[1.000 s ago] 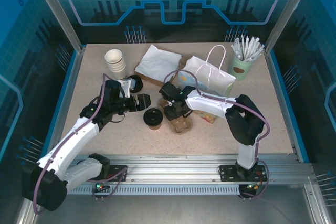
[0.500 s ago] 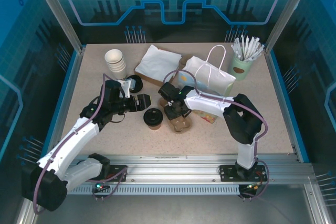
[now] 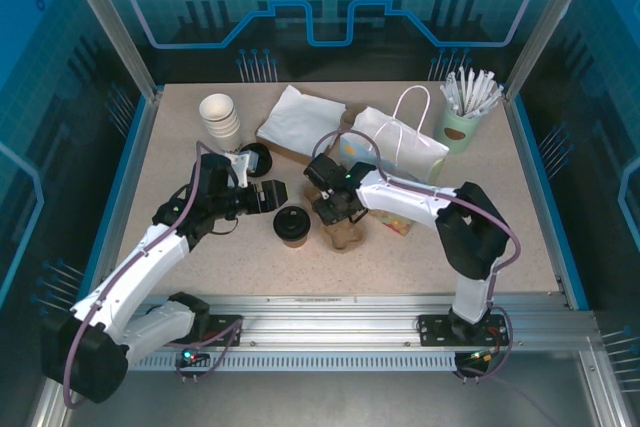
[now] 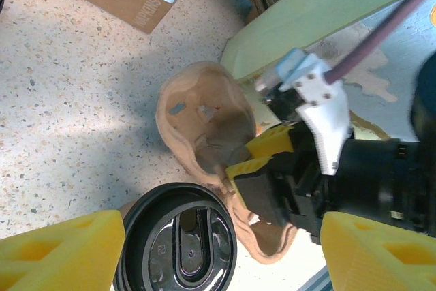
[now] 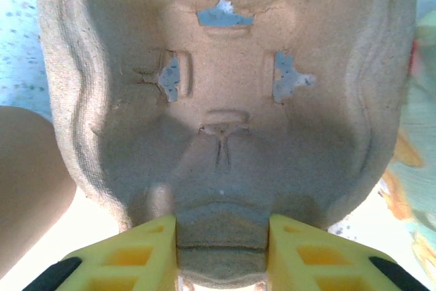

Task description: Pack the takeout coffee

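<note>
Pulp carrier (image 3: 347,236) sits between takeout coffee (image 3: 291,224) and gift bag (image 3: 400,152); right gripper (image 3: 337,211) pinches its ridge; left gripper (image 3: 275,194) open beside coffee.

overhead looks down; 2 wrist cams close, sharing pulp carrier (image 4: 184,134)

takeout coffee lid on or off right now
On: the black lid sits flat over the takeout coffee, which stands upright on the table beside the pulp carrier.
</note>
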